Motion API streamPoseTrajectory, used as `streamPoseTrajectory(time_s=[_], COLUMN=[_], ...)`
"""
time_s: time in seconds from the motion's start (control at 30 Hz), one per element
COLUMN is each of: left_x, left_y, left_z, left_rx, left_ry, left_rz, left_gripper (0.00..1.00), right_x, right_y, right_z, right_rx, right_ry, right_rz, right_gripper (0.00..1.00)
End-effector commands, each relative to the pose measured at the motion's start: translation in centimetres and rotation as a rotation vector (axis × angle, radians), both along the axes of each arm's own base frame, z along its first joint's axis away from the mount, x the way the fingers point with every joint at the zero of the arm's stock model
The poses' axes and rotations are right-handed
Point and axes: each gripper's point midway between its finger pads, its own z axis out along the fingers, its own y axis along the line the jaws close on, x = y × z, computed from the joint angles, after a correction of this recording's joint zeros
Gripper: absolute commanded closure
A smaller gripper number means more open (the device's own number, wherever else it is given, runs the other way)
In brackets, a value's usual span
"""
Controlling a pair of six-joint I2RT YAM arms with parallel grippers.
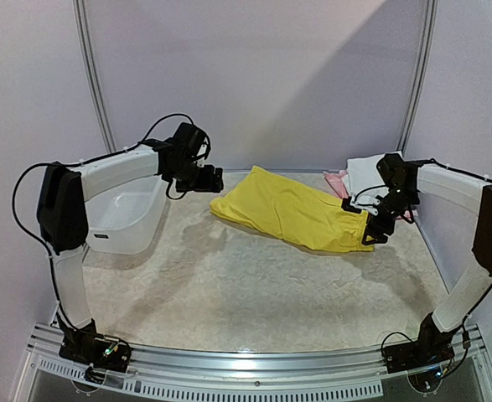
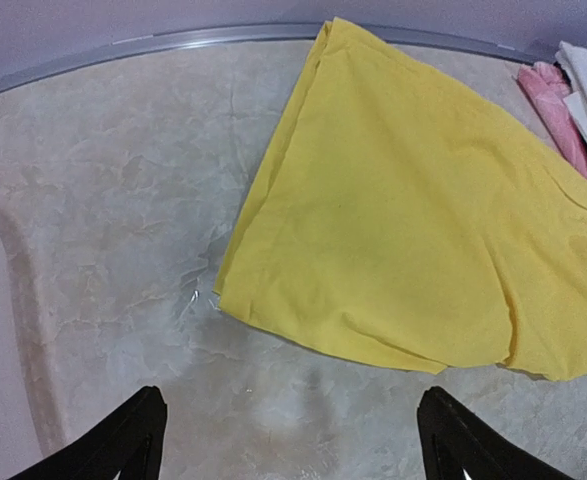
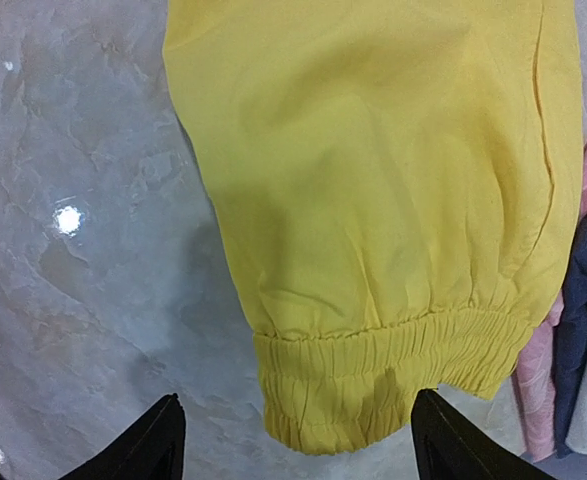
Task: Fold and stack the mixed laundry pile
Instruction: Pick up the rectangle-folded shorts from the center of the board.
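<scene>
Hovering spread wide, both empty: left pincer (image 2: 290,400) near yellow shorts (image 2: 413,230); right pincer (image 3: 295,400) over waistband (image 3: 453,350).

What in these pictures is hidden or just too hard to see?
- Clothes stack: top view, right arm covers part; both wrist views cut it at the edge.
- Basket inside: top view, left arm covers its far side.
- Yellow shorts underside: every view, it lies against the table.
</scene>
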Motion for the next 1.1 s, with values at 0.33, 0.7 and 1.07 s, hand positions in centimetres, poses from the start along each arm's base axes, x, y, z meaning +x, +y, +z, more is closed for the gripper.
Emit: streamPoseTrajectory(time_s=[0.33,0.7,1.07], left_x=[-1.3,-0.6,-0.7], left_y=[-0.4,-0.7,-0.3], left_z=[-1.0,-3.7,-6.2], left_rx=[-0.088,-0.116,-0.364], left_ry=[0.021,0.069,0.1], left_rz=[0.041,0.077,0.395], left_gripper=[0.11,0.11,0.14], right_x=[1.8,1.2,-0.3], right_y=[-0.8,-1.9,-2.2], right_z=[-5.4,-10.0,-9.4], right_rx=[-0.269,-0.358,-0.365], right_ry=[-0.185,-0.191,-0.279], right_rz=[0.23,0.243,0.295], right_gripper=[0.25,0.49,0.85])
